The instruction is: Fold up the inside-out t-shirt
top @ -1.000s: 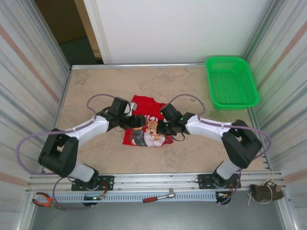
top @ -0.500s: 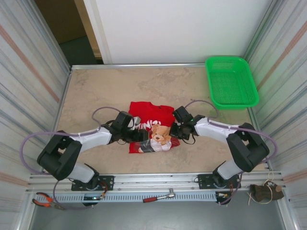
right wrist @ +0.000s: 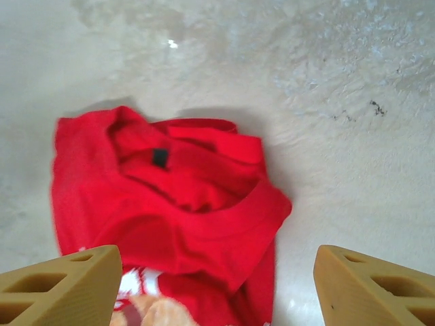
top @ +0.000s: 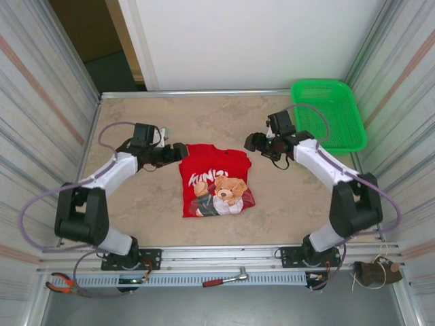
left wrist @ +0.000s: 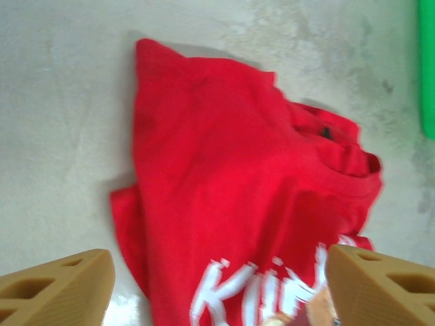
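Observation:
The red t-shirt (top: 216, 180) lies flat in the middle of the table as a folded, roughly square bundle, with white lettering and a bear print facing up. My left gripper (top: 178, 151) hovers open just off its upper left corner. The right gripper (top: 250, 141) stands open off the upper right corner. In the left wrist view the t-shirt (left wrist: 231, 183) spreads beneath my left gripper (left wrist: 221, 292), whose tan fingers (left wrist: 61, 285) hold nothing. In the right wrist view the collar end of the t-shirt (right wrist: 177, 197) lies under the wide-apart right gripper (right wrist: 217, 288).
A green mesh basket (top: 327, 115) sits at the table's back right corner, and its edge (left wrist: 428, 68) shows in the left wrist view. Pliers (top: 64, 284) and a ratchet (top: 224, 278) lie on the near rail. Corrugated walls close in both sides.
The right gripper let go of the shirt, and both grippers drew back and outward toward the far side. The right jaws went from shut to open. The shirt now lies flat and folded.

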`<state>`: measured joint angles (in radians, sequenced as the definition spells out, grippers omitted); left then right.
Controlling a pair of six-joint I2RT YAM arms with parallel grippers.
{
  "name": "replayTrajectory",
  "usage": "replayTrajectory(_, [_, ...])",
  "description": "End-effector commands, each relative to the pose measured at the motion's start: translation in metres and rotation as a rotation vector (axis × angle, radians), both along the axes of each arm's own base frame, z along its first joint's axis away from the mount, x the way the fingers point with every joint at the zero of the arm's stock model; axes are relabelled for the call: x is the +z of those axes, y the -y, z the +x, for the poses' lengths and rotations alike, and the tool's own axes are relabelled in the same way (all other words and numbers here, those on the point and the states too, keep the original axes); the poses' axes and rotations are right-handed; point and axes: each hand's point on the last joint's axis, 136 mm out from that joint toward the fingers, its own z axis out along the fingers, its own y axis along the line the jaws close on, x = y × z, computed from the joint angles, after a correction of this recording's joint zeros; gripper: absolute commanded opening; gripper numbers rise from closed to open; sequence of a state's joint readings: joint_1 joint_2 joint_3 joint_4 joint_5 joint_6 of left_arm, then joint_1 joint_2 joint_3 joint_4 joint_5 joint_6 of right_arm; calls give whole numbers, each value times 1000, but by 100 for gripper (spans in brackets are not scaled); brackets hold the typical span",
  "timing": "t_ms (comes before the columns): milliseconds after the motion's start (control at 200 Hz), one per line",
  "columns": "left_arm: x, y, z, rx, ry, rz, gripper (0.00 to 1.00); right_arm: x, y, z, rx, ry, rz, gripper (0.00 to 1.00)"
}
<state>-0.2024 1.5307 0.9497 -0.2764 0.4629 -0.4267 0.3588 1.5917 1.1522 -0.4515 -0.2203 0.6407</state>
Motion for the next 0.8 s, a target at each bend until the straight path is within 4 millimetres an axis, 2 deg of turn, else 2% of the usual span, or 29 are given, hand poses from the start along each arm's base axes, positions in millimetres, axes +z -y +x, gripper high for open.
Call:
replayTrajectory(0, [-13,8,9,-80,-31,-27,92,-25,-13,5,75,-60,-3,75])
replayTrajectory(145, [-34,13,19,-93,-75,-38,92,-52,-19,8,63,-109,9,75])
replayTrajectory(291, [-48,24,24,-100,-100,-83,93,-70,-31,7,72,-133,21,75])
replayTrajectory(476, [-60,47,25,-135,-121,-117,92,-85,-65,3,130,-160,55,75])
replayTrajectory(651, [-76,64,24,-149,-155,-132,92,-95,-86,-1,154,-168,76,74])
replayTrajectory(766, [-80,76,23,-168,-158,-152,86,-96,-95,4,156,-155,113,71])
replayTrajectory(797, [-81,79,22,-171,-156,-156,81,-96,-96,6,153,-151,119,69])
